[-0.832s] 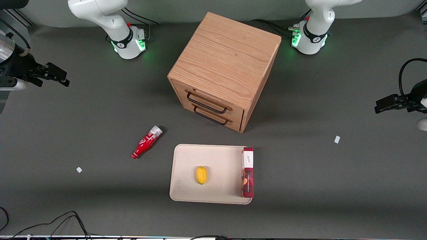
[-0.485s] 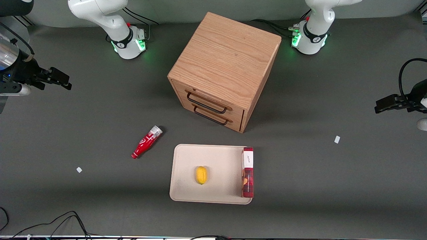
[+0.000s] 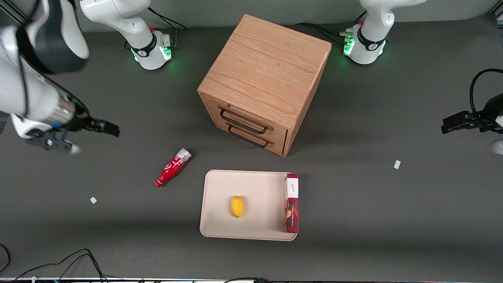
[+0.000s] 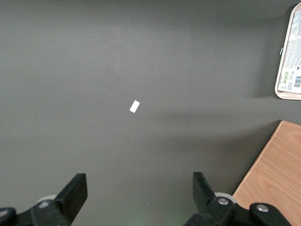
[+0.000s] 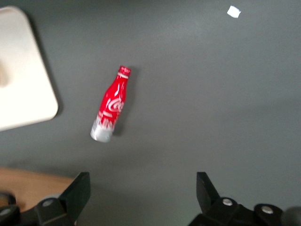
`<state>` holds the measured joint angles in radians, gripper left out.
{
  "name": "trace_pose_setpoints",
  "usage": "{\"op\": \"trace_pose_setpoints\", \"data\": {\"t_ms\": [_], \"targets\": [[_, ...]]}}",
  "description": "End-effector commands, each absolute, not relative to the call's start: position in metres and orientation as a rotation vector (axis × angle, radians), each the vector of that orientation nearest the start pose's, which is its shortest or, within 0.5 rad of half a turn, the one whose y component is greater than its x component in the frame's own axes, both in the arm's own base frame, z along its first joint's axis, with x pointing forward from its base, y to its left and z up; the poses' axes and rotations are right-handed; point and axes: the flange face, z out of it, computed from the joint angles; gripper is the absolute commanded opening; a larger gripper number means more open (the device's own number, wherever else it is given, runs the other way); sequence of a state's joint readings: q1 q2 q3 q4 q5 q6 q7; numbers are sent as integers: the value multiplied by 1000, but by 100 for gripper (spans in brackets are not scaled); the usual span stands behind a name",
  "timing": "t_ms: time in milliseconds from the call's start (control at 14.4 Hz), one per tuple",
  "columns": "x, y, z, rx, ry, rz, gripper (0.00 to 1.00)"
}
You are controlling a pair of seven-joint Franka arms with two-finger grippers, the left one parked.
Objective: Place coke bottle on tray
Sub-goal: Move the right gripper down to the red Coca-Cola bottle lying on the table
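Note:
The coke bottle (image 3: pixel 173 167) lies on its side on the dark table, beside the tray (image 3: pixel 214 188) and toward the working arm's end. Its cap points toward the front camera and its silvery base toward the cabinet. It also shows in the right wrist view (image 5: pixel 110 106), with a corner of the tray (image 5: pixel 23 94) next to it. My right gripper (image 3: pixel 111 129) hangs above the table, apart from the bottle, farther from the front camera and more toward the working arm's end. It is open and empty (image 5: pixel 143 188).
A yellow lemon (image 3: pixel 237 206) and a red box with a white end (image 3: pixel 291 204) lie on the tray. A wooden drawer cabinet (image 3: pixel 263 78) stands farther from the front camera than the tray. Small white scraps (image 3: pixel 93 200) (image 3: pixel 397 164) lie on the table.
My right arm has swung in from the table's edge toward the bottle and toward the front camera. The bottle, tray and everything on it have not moved.

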<state>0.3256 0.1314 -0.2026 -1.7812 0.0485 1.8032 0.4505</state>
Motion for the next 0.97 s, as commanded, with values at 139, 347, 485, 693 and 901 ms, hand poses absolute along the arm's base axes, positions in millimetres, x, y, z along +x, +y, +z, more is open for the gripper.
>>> {"op": "trace_pose_setpoints", "data": {"t_ms": [139,347,485,693,901], "targets": [[602,141,356,-2995,906,131,100],[597,156,294,-2961,994,85,100],[593,160,255,-2959,993,59,100],[590,158,228,-2954,1003,40,100],[588,158,217,-2945,1006,15,100]]}}
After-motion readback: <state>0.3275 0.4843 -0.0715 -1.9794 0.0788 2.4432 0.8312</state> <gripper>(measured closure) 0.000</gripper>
